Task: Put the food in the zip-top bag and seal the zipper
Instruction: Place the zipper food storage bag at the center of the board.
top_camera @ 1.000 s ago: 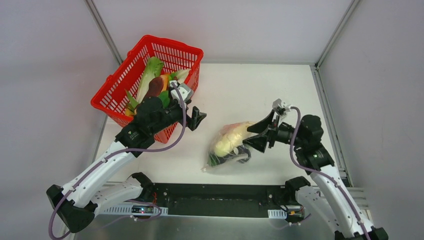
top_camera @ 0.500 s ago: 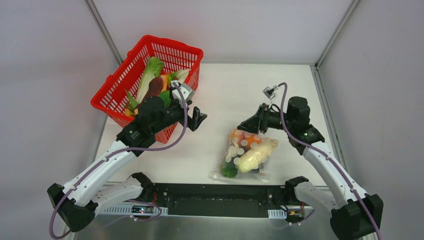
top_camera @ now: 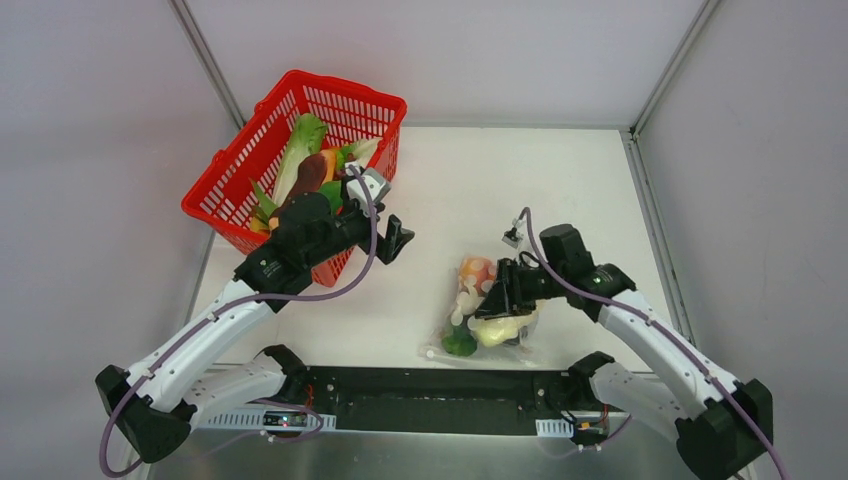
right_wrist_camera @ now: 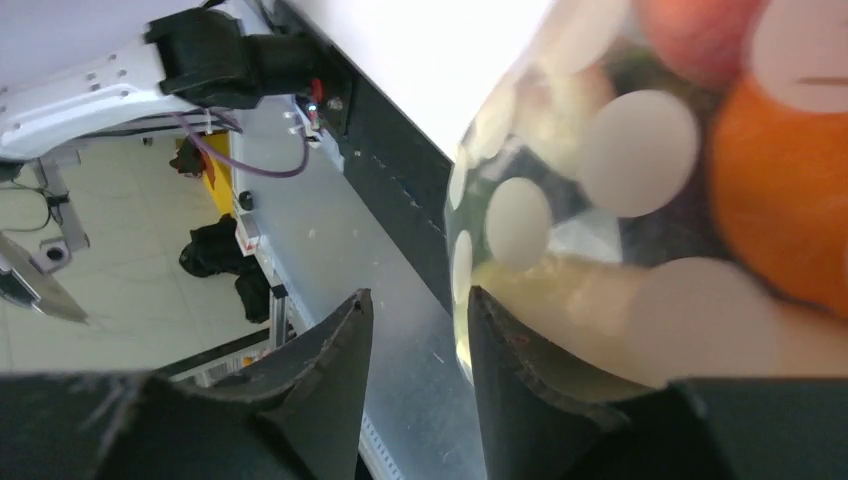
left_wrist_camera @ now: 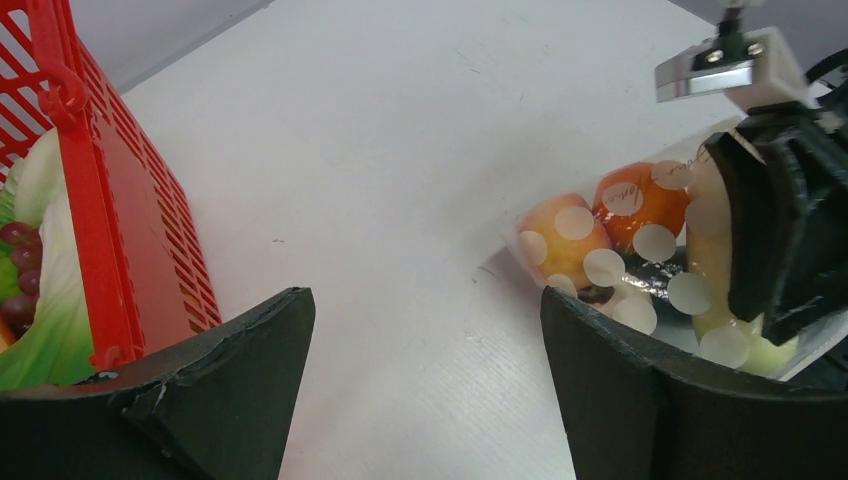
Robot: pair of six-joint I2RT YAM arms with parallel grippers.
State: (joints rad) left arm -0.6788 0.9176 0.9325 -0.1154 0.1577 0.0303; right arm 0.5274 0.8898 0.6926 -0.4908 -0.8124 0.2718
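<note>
Right hand [top_camera: 497,300] sits over the clear dotted plastic zip-top bag [top_camera: 462,318], which lies lengthwise near-to-far on the white desk [top_camera: 450,180] (whether it pinches the film, I cannot tell); left hand [top_camera: 400,238], spread wide, hangs farther off.

We see a wide bare stretch of white table [top_camera: 450,170] between the red basket [top_camera: 345,90] and the bag [top_camera: 460,315]. A gripper could pass there easily. The basket fills the far left corner, and toy food [top_camera: 305,150] is piled inside it. Our left gripper [top_camera: 398,240] hangs just beside the basket wall. Our right gripper [top_camera: 490,303] sits on top of the bag and blocks the way down. The bag lies close to the black rail [top_camera: 430,385] at the near edge. Grey walls [top_camera: 760,200] shut in the table.
</note>
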